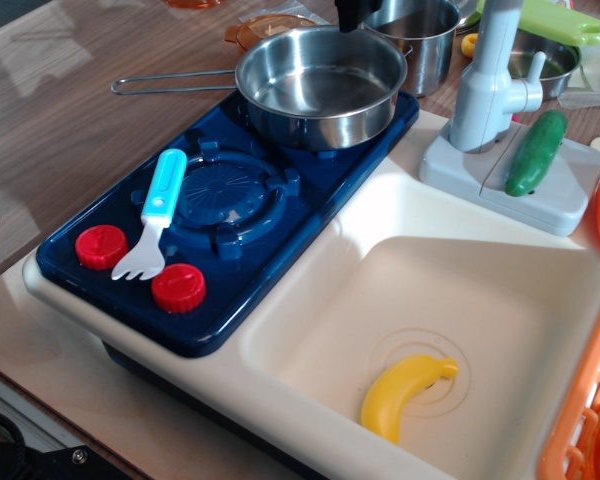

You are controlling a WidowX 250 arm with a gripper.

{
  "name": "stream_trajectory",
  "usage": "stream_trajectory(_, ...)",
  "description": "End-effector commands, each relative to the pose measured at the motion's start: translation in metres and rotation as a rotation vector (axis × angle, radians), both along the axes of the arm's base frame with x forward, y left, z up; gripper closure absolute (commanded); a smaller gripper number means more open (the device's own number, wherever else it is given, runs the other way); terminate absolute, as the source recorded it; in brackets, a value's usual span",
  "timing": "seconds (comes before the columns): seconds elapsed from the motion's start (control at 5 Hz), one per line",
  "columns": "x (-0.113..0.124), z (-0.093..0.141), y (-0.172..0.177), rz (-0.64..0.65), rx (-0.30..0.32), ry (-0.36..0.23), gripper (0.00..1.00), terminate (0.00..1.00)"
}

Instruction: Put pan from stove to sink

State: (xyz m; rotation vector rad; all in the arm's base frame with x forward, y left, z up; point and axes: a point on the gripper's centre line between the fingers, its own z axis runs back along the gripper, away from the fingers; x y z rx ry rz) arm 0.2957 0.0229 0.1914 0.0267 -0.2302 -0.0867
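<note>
The shiny steel pan (320,85) sits on the far burner of the dark blue stove (230,290). Its thin wire handle (170,82) points left over the wooden table. The cream sink (500,290) lies to the right of the stove, with a yellow toy banana (405,395) on its drain imprint. A small dark part of my gripper (348,12) shows at the top edge, just above the pan's far rim. Its fingers are cut off by the frame, so I cannot tell whether it is open or shut. It holds nothing that I can see.
A blue-handled white fork (155,215) lies on the stove by two red knobs (178,287). A taller steel pot (425,40) stands behind the pan. A grey faucet (490,80) and a green cucumber (536,150) are behind the sink. An orange rack (590,400) borders the right.
</note>
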Motion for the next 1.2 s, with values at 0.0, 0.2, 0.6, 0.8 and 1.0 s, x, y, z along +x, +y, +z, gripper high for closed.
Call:
stream_trajectory(0.0,0.0,0.0,0.0,0.0,0.0,0.0,0.0,0.0)
stream_trajectory(0.2,-0.003,0.006,0.003,-0.176,0.007,0.014,0.0,0.0)
stream_trajectory(0.6,-0.021,0.003,0.005,-0.625,0.038,0.036,0.0,0.0)
stream_trajectory(0.8,-0.029,-0.002,0.0,-0.779,0.101,0.012,0.0,0.0)
stream_trajectory(1.0,-0.031,-0.011,-0.004,-0.843,0.11,-0.005,0.0,0.0)
